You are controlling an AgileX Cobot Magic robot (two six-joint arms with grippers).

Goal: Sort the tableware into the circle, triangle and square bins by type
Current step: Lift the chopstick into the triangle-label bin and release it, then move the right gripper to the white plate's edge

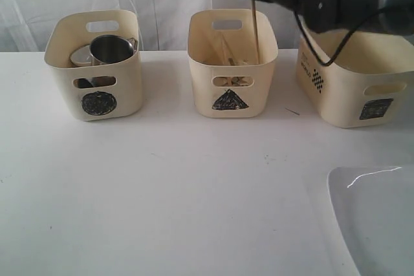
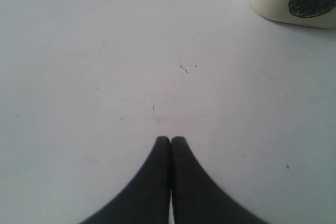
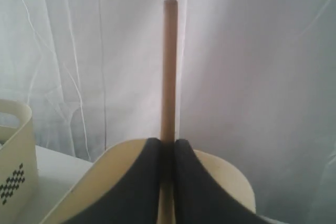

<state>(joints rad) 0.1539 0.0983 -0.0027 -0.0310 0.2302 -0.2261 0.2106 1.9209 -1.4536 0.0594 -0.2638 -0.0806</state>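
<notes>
The right hand (image 3: pixel 168 144) pinches a wooden chopstick (image 3: pixel 169 66) over the triangle bin (image 1: pixel 262 88) at 12 o'clock. It looks light, stiff and probably slick, so grip across the shaft. The left hand (image 2: pixel 170 141) is pressed together, empty.

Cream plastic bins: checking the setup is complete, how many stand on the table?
3, all in the exterior view: the cream plastic circle-marked bin on the left, the triangle-marked bin in the middle, the square-marked bin on the right.
</notes>
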